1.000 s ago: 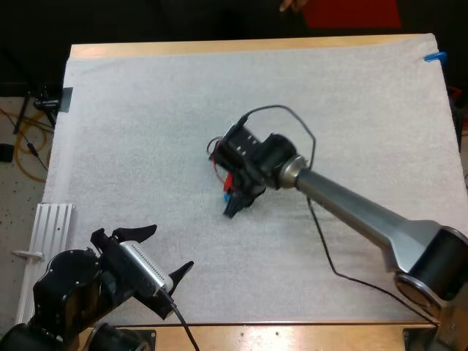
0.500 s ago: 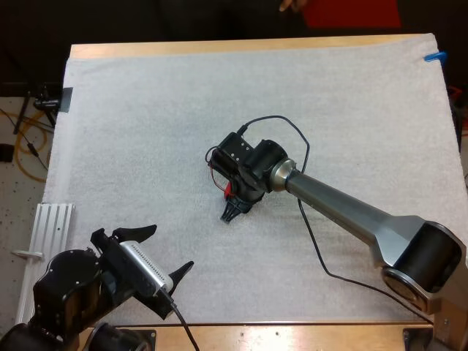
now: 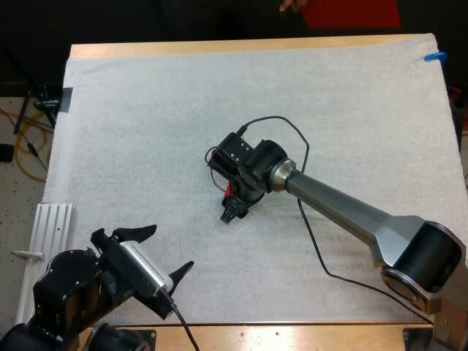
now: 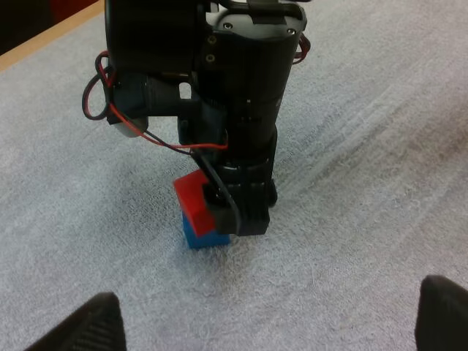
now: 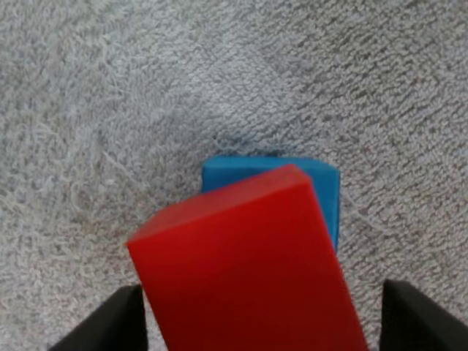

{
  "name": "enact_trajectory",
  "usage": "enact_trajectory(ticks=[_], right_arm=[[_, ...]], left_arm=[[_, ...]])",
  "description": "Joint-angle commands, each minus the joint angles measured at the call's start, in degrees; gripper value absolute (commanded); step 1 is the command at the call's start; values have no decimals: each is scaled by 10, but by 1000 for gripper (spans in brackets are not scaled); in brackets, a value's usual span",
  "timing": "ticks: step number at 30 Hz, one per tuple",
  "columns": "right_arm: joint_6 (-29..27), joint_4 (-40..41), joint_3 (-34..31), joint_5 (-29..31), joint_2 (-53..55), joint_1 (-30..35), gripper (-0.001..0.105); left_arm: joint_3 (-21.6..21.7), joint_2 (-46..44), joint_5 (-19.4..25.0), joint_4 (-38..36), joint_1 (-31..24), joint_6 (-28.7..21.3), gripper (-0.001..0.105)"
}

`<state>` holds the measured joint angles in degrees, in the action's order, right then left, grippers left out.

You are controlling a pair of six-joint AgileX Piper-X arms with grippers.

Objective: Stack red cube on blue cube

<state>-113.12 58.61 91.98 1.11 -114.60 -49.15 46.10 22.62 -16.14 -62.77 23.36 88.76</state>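
The left hand (image 3: 170, 248) hangs released, fingers spread wide, over the near edge of the white mat (image 3: 146, 110). Farther out, mid-mat, the right hand (image 3: 234, 212) releases the red cube (image 4: 194, 196), which sits atop the blue cube (image 4: 199, 235), slightly offset. Beyond runs the wooden bench (image 3: 219, 47).

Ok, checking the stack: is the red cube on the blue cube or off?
On: in the left wrist view the red cube rests atop the blue cube, no gap between them.

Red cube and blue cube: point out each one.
small red cube (image 5: 241, 270), right wrist view, middle of its top face.
small blue cube (image 5: 322, 186), right wrist view, exposed corner of its top face.
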Motion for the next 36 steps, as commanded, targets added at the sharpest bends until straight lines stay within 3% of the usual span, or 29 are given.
enact_trajectory(ticks=[1,15,32,36], right_arm=[[1,1,5,-6,11,2,63],[2,-10,5,1,132,15,63],[28,-46,5,-11,216,211,63],[39,-46,5,-11,236,244,63]], left_arm=[[1,0,-4,0,2,-4,76],[1,0,-4,0,2,-4,76],[1,0,-4,0,2,-5,76],[-11,3,-3,81,2,-55,76]])
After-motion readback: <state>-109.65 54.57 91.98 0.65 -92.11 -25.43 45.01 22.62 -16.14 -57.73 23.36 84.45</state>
